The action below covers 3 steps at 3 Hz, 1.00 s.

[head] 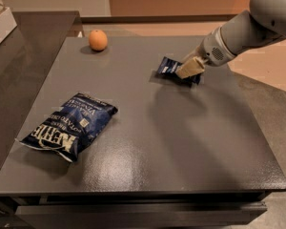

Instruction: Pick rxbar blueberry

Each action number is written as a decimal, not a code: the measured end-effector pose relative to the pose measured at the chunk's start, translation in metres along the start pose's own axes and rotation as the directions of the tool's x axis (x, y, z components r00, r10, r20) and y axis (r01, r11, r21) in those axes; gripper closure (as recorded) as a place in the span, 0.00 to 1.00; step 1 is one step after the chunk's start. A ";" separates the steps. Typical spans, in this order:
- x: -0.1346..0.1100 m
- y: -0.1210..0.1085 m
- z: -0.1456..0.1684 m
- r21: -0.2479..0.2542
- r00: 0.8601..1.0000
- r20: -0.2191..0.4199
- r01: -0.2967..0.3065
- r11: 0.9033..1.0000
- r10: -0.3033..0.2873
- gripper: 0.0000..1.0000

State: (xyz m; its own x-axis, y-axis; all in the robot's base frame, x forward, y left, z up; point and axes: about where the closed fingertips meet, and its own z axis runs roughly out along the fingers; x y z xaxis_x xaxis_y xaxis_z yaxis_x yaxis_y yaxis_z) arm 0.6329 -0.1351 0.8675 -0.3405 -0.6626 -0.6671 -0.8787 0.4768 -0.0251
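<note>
Navy-blue and small, the rxbar blueberry (168, 67) is held just above the far right of the grey worktop (181, 142), and the pincer (189, 68) is down at its right-hand end, reaching in from the right. The step in hand looks like the grasp itself, with the pincer closed on the wrapper (its tip covers that end of the bar). Next, I judge, it needs a sure hold and a further straight lift; the Kettle chip bag (69, 128) and the orange (98, 39) lie well apart
</note>
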 end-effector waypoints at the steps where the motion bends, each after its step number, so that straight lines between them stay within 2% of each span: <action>1: -0.016 0.001 -0.018 -0.010 0.999 0.026 0.030 0.999 -0.030 1.00; 2: -0.035 0.000 -0.040 -0.021 0.997 0.046 0.062 0.998 -0.061 1.00; 3: -0.071 0.001 -0.088 -0.023 0.988 0.058 0.148 0.989 -0.146 1.00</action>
State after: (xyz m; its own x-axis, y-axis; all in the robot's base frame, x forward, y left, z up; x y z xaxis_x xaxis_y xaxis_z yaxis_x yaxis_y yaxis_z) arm 0.6266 -0.1382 0.9807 -0.1884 -0.6903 -0.6986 -0.9266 0.3606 -0.1065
